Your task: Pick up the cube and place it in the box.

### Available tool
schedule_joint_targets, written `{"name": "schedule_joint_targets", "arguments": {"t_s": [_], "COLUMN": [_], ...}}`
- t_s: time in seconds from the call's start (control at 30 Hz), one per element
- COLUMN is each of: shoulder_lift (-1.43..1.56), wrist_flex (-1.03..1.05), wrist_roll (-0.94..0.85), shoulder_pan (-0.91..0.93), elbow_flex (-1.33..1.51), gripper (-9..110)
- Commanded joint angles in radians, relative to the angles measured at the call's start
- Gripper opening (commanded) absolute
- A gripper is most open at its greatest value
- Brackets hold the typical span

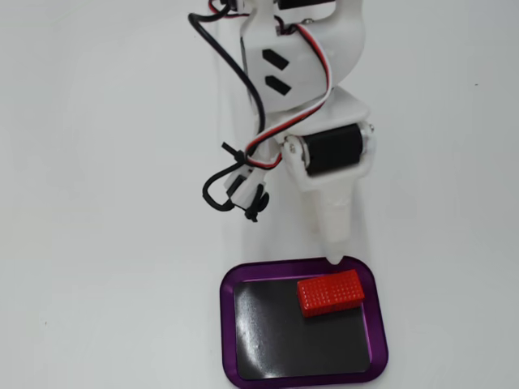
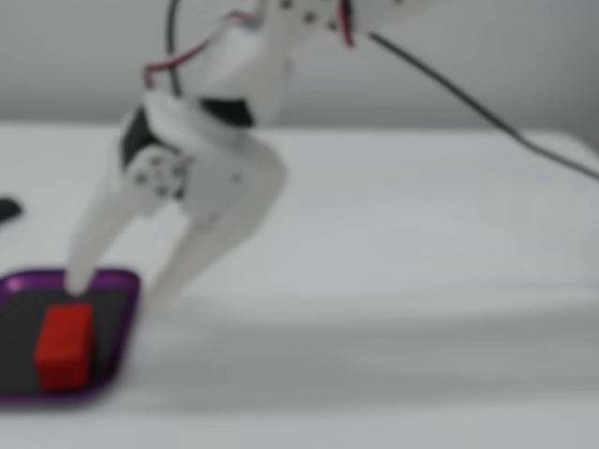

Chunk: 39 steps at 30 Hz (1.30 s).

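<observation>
In both fixed views a plain white bench (image 1: 97, 203) carries everything. At the lower left of the blurred side-on fixed view sits the shallow rectangular box with a glossy purple rim and flat black inside (image 2: 120, 318), cut off by the left edge of the frame, and the small bright red rectangular cube (image 2: 65, 344) lies inside it on the black floor. Just above the cube, the white plastic two-finger pincer (image 2: 117, 292) stands open with its fingers spread wide: one fingertip (image 2: 77, 279) hangs over the far purple rim close to the cube, the other (image 2: 168, 285) is outside the box to its right, and nothing is held between them. In the top-down fixed view the same box (image 1: 229, 340) sits at the bottom centre of the frame, the cube (image 1: 330, 292) resting flat in its upper right part, tilted slightly against the rim. The pincer (image 1: 333, 261) points down from the white arm (image 1: 304, 57) at the top centre, its tip at the upper rim, just beside the cube. Black and red-white cables (image 1: 243, 166) loop to the arm's left.
</observation>
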Motion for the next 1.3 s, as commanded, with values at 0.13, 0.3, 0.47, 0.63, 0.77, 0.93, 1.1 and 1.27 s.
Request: {"name": "schedule_joint_targets", "arguments": {"t_s": [0.13, 0.3, 0.47, 0.63, 0.77, 0.93, 1.1, 1.27], "shoulder_lift": [0.023, 0.02, 0.071, 0.293, 0.494, 0.756, 1.026, 1.296], "wrist_flex": [0.416, 0.758, 0.871, 0.868, 0.867, 0.819, 0.713, 0.595], "wrist_roll": [0.081, 0.13, 0.175, 0.178, 0.183, 0.179, 0.179, 0.179], "shoulder_pan": [-0.009, -0.002, 0.006, 0.005, 0.006, 0.006, 0.006, 0.008], "elbow_flex": [-0.449, -0.831, -1.034, -0.79, -0.44, -0.006, 0.364, 0.689], "gripper": [16, 19, 19, 19, 19, 19, 19, 19]}}
